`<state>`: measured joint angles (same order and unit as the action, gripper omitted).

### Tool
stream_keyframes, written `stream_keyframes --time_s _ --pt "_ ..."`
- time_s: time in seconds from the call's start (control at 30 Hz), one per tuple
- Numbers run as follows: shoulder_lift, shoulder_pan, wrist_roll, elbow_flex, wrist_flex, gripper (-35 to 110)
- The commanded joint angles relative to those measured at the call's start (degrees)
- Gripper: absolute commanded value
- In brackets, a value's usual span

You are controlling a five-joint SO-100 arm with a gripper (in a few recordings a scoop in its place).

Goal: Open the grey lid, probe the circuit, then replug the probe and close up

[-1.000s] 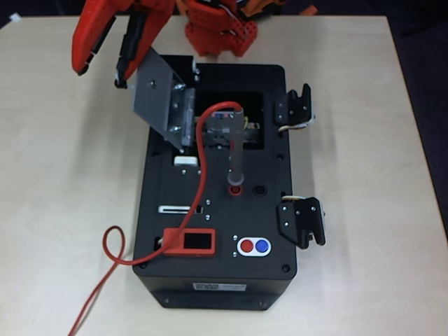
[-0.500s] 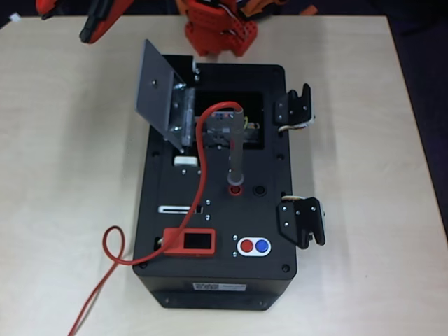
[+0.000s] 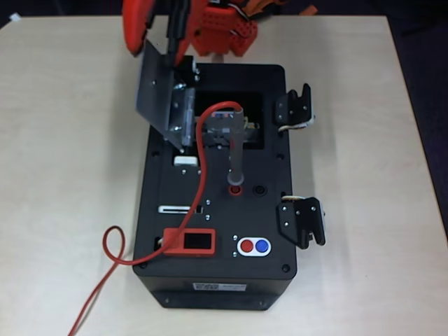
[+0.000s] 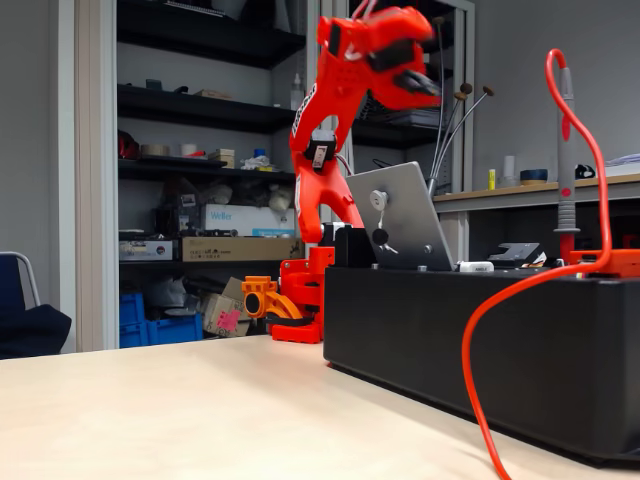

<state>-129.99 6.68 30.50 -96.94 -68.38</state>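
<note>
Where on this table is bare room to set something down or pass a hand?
Bare wood lies right of the black box, beyond its two black latches, and across the upper left of the pale wooden table. The lower left is crossed by the thin red cable. It is crowded at the raised grey metal lid, where the red gripper hangs.

We see a pale wooden table [image 4: 150,410] in a workshop room. Behind it, dark open shelves [image 4: 200,100] hold cardboard boxes [image 4: 240,247] and supplies, blue crates [image 4: 160,325] sit low, and a blue chair [image 4: 25,310] stands at left.
</note>
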Motion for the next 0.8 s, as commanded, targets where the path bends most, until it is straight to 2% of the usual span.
stream_keyframes --time_s 0.0,0.3,0.77 --pt "-2.8 -2.9 12.8 -2.2 -1.3 17" --pt "-2.8 -8.0 33.9 -6.3 -0.9 16" --pt "14.7 -9.5 51.2 2.0 10.9 17"
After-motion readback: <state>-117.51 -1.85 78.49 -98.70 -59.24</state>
